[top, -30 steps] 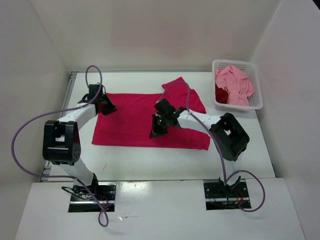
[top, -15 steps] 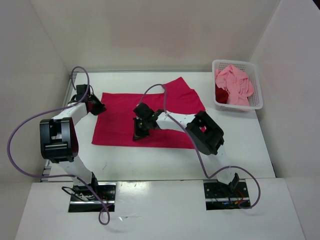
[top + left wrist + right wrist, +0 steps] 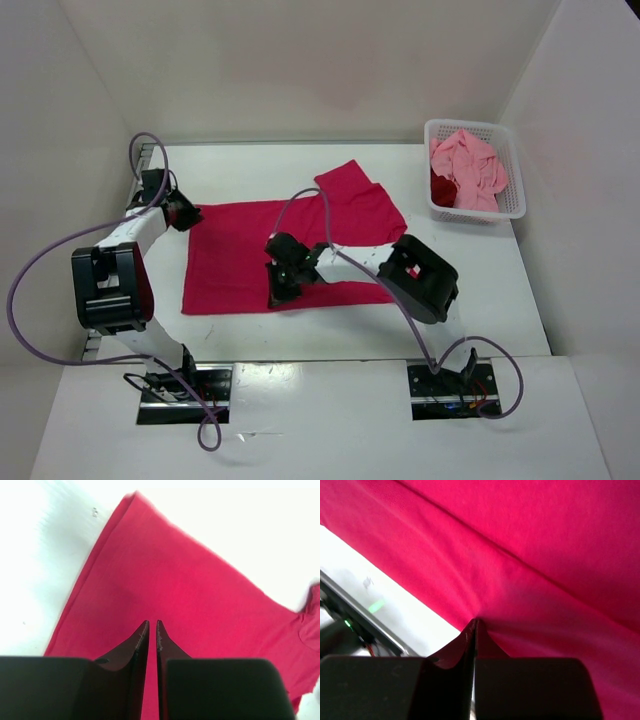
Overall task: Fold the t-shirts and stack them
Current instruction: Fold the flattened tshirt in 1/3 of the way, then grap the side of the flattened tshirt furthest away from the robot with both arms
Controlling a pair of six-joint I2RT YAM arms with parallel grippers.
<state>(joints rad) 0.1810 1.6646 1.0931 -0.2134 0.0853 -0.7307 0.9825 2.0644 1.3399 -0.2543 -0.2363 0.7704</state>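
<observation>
The bright magenta-red t-shirt (image 3: 235, 250) lies spread flat on the white table, with a sleeve (image 3: 345, 180) sticking out at the back. My right gripper (image 3: 279, 293) is shut on the shirt near its front edge; in the right wrist view (image 3: 475, 622) the cloth (image 3: 545, 555) puckers at the tips. My left gripper (image 3: 187, 215) is at the shirt's back left corner. In the left wrist view (image 3: 152, 622) its jaws are closed to a thin slit over flat cloth (image 3: 175, 575). The salmon pink shirt (image 3: 468, 165) and the dark crimson shirt (image 3: 441, 188) lie in the basket.
The white mesh basket (image 3: 475, 125) stands at the back right by the right wall. White walls close in the table on the left, back and right. Purple cables loop from both arms. The right arm's elbow (image 3: 425, 278) hangs over the shirt's right end.
The right gripper has pulled the cloth left and then toward the front; the shirt's right part still lies spread flat. The left gripper has slid left, off toward the shirt's corner.
</observation>
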